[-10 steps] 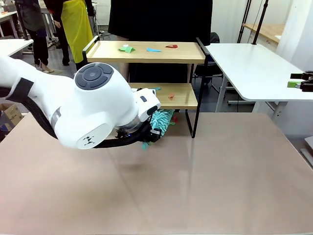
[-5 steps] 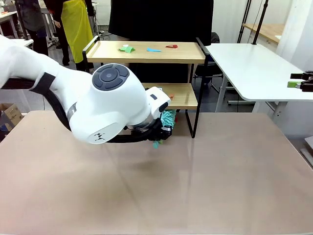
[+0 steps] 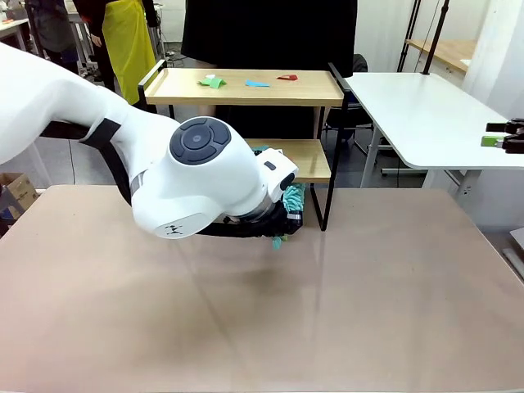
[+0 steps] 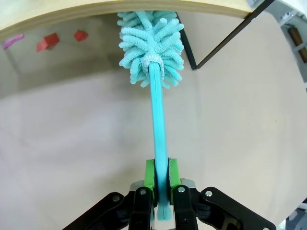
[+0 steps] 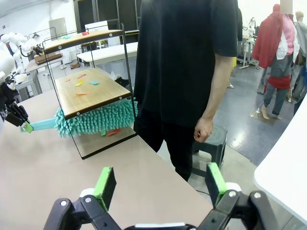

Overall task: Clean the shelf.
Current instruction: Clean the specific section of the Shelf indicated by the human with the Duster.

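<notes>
Shelf (image 3: 246, 98) is sitting at the far edge of the table (image 3: 385, 311), just in front of the person (image 5: 182, 62). We're working under the lower tier: the teal chenille duster (image 4: 151, 45) is poking in beneath the lower board (image 3: 313, 160), head riding close under that board; we can't tell whether it's brushing the board. Over the last second the left arm has been tracking rightward, so the head has gone from mid-shelf to the right end and is now sitting just beside the black right front leg (image 3: 325, 209). Left gripper (image 4: 161, 179) is clamping the duster handle between its green pads. Scraps on the table top are lying beside the head and top-board scraps (image 3: 256, 83) are lying untouched, so we're judging this pass isn't clearing much and the top tier isn't started. Right gripper (image 5: 160, 183) is hanging with jaws spread wide, holding nothing, off the shelf's right end. Room: the lower board is boxing the head in from above and the black frame leg on the right. Pulling back toward us over bare table is looking open, as is the stretch right of the shelf. White side table (image 3: 426, 106) is standing well apart.
</notes>
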